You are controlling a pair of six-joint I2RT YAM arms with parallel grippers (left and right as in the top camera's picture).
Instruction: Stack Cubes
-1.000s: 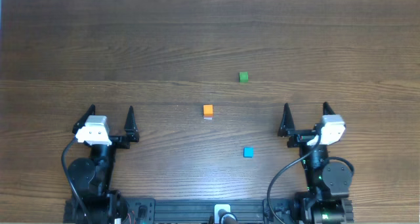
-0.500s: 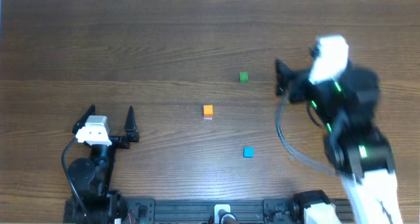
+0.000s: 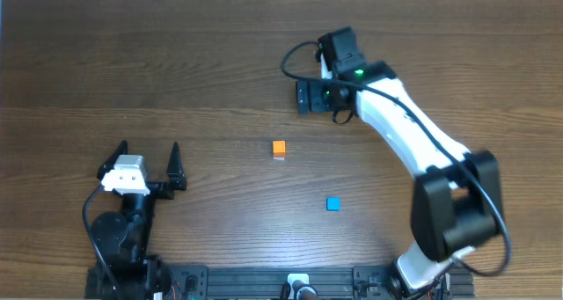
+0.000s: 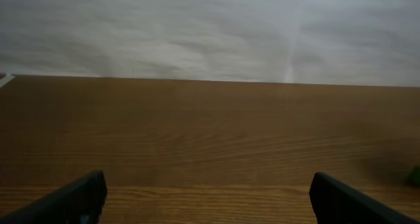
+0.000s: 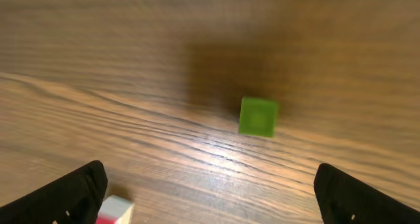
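Note:
A green cube point(image 5: 258, 116) lies on the wooden table just ahead of my right gripper point(image 5: 210, 175), which hangs above it, open, with nothing between its fingers. From above, the right gripper point(image 3: 318, 99) sits at the back middle and covers the green cube. An orange cube point(image 3: 279, 148) rests mid-table, and a blue cube point(image 3: 332, 204) lies nearer the front, right of centre. Over the front left, my left gripper point(image 3: 148, 152) is open and holds nothing; its fingers point(image 4: 82, 196) frame bare wood.
The wooden table point(image 3: 176, 54) stretches wide on all sides of the cubes. A small white and reddish block edge point(image 5: 115, 209) shows beside one right finger. A pale wall point(image 4: 210, 27) stands behind the table's far edge.
The right arm has swung from its front-right spot up and across to the back middle, ending over the green cube. The left arm and all cubes stayed put.

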